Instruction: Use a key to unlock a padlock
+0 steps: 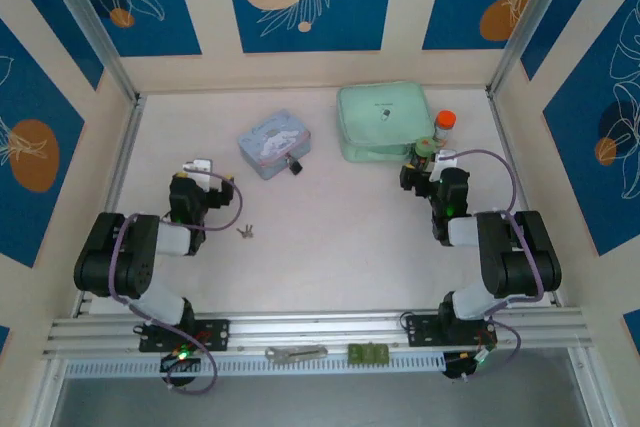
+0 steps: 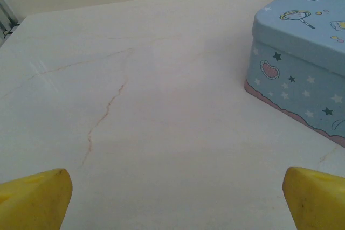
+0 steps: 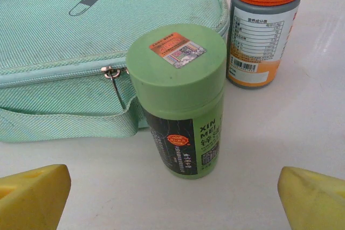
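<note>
The left fingers [image 2: 38, 200] and right fingers [image 3: 35, 195] stand wide open and empty, while the key [image 1: 245, 231] (tiny, light, likely slippery; pinch its head) lies near-left of the padlock [image 1: 294, 164] at the tin's [image 1: 270, 142] near edge.

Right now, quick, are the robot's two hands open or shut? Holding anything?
Left gripper: open, holding nothing.
Right gripper: open, holding nothing.

Top camera: high, looking down table [image 1: 330, 247]. Wrist cameras: low, close, forward; left shares blue tin [image 2: 302, 74] with top.
</note>
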Motion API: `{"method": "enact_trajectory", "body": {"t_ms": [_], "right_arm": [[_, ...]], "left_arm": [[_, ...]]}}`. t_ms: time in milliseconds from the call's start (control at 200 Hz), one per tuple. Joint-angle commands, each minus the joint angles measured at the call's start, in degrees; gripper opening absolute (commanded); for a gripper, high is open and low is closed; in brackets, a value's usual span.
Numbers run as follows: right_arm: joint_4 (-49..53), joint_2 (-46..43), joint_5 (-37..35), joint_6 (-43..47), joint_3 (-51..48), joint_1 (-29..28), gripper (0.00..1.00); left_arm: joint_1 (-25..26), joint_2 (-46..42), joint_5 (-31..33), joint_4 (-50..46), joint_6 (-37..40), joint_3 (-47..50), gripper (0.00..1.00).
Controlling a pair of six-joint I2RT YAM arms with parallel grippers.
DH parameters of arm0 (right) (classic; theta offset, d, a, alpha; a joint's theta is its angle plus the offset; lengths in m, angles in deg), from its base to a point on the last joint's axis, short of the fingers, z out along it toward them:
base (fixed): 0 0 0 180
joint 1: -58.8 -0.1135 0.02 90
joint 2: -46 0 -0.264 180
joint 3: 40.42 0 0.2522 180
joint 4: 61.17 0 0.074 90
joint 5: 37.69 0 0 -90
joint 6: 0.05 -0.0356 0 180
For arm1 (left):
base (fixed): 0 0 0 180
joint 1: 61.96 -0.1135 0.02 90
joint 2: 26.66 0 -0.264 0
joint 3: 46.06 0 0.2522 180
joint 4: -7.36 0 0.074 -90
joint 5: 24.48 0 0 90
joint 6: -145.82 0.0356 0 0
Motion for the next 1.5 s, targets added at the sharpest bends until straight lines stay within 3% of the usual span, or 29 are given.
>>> {"method": "enact_trajectory", "body": {"t_ms": [0,710,970,1070,1130,1265,1386,1496], "right_arm": [[-0.35,-0.19,-0.05,0.91,0.19,-0.22,0.99],[-0.28,-0.36,1.18,0.65,0.12,0.28,0.99],[2.18,-7.32,-5.6,1.9,-1.28,-2.69,0.99],[7.91,-14.91,-9.94,2.76,-1.16,-4.79,0.99],[13.51,-19.51,-10.43,2.35,-0.03,-5.37,0.99],[26.74,-26.89,-11.26,-1.31,3.46,-8.08,1.0],[34.7,-29.96,-10.47,-4.37,5.52,-14.07,0.99],[40.01,-29.17,-11.44,-7.31,7.71,-21.66,0.99]], "left_arm": [[-0.12,-0.29,-0.93,0.21,-0.19,-0.87,1.0],[-0.12,-0.33,-0.91,0.41,-0.19,-0.78,1.0],[0.76,-7.86,4.76,-8.48,-0.84,-2.27,1.0],[3.35,-13.39,11.82,-14.8,-0.56,-3.31,1.0],[4.34,-16.93,14.64,-20.65,-4.19,-5.01,1.0],[4.36,-23.0,12.83,-36.37,-18.71,-9.82,0.98],[4.33,-25.58,6.6,-51.13,-30.52,-13.7,0.92],[5.4,-26.58,-0.76,-58.14,-36.14,-13.46,0.85]]}}
